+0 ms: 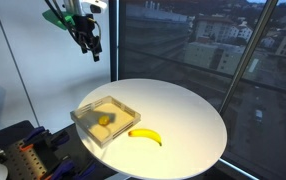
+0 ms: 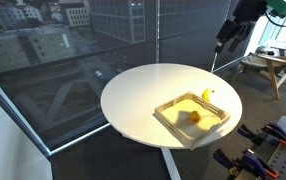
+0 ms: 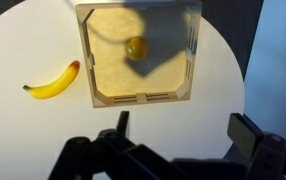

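My gripper (image 1: 91,47) hangs high above the round white table (image 1: 188,110), open and empty; it also shows in an exterior view (image 2: 226,36) and in the wrist view (image 3: 183,135). Below it stands a shallow wooden tray (image 3: 91,60) with a small yellow-orange fruit (image 3: 135,47) inside. The tray shows in both exterior views (image 1: 87,122) (image 2: 168,118), as does the fruit (image 1: 105,121) (image 2: 195,116). A yellow banana (image 3: 53,82) lies on the table beside the tray, outside it, seen in both exterior views (image 1: 146,136) (image 2: 208,95).
Large windows (image 1: 213,50) with a city view stand behind the table. A wooden armchair (image 2: 268,68) is at the far side. Dark equipment (image 1: 18,150) sits near the table's edge, also in an exterior view (image 2: 273,150).
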Controlling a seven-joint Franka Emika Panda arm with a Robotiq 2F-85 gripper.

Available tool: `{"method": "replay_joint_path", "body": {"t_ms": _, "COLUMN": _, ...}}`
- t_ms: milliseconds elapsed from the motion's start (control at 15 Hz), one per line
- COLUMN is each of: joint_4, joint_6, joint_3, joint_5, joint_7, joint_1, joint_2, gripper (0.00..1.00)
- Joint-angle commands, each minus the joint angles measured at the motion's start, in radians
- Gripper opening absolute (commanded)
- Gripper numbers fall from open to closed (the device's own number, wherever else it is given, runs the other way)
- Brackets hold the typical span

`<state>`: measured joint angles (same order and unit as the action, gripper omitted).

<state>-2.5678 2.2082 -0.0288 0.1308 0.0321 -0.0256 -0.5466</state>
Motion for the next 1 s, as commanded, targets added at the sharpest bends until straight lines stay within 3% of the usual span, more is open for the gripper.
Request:
{"method": "replay_joint_path", "body": {"t_ms": 0, "joint_4": -0.009, "joint_6": -0.041, "joint_3": -0.002, "joint_5": 0.008, "joint_7": -0.019, "joint_1": 0.000, "joint_2": -0.037, "gripper": 1.00}}
{"method": "replay_joint_path", "body": {"t_ms": 933, "joint_4": -0.009, "joint_6": -0.051, "joint_3": 0.032, "joint_5": -0.145, "joint_7": 0.018, "joint_1": 0.061, "joint_2": -0.045, "gripper": 1.00}}
